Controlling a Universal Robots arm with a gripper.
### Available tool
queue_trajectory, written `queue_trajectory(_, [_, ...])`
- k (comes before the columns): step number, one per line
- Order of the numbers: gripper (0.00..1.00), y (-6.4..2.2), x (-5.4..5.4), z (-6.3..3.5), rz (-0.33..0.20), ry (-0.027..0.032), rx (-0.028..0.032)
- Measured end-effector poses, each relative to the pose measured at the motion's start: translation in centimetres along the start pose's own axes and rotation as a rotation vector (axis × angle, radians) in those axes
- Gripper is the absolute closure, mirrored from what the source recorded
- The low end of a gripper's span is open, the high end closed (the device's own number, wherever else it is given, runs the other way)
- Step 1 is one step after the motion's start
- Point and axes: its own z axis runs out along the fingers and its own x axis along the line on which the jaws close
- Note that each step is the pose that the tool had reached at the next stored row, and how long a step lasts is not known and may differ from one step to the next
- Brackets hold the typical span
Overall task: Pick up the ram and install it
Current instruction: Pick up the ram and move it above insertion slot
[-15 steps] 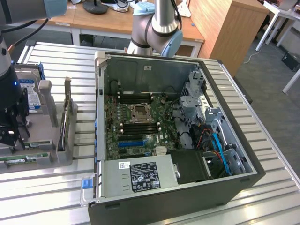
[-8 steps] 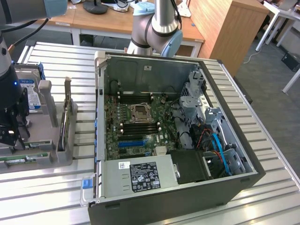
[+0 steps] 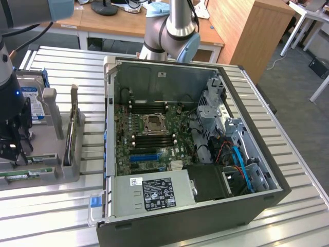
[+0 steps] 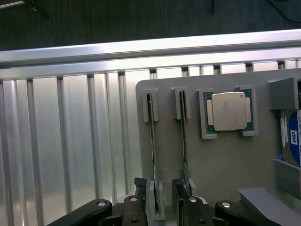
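Note:
Two ram sticks stand on edge in slots of a grey holder [image 4: 221,165]. One ram stick [image 4: 152,141] runs between my gripper's [image 4: 159,194] open fingers, one finger [image 4: 139,187] on each side of it, apart from it. The other ram stick [image 4: 184,141] stands parallel just beside the far finger. In the exterior view my gripper [image 3: 14,149] hangs over the holder at the exterior view's left, with a green ram [image 3: 23,176] lying below it. An open computer case [image 3: 110,134] shows the motherboard [image 3: 154,139] with dark memory slots beside the CPU socket [image 3: 154,123].
On the same holder sit a square silver CPU chip [image 4: 229,111] and a hard drive [image 4: 294,141] with a blue-white label. A dark upright plate [image 3: 69,139] stands on the holder's edge towards the case. The ribbed aluminium table [image 4: 70,141] ends at a rail [image 4: 141,47]. A power supply [image 3: 154,193] fills the case's near end.

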Motion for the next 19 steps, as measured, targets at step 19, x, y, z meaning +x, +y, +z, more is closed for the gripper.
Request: queue_trajectory(19, [0.64, 0.08, -0.01, 0.51, 0.000, -0.0001, 0.0000])
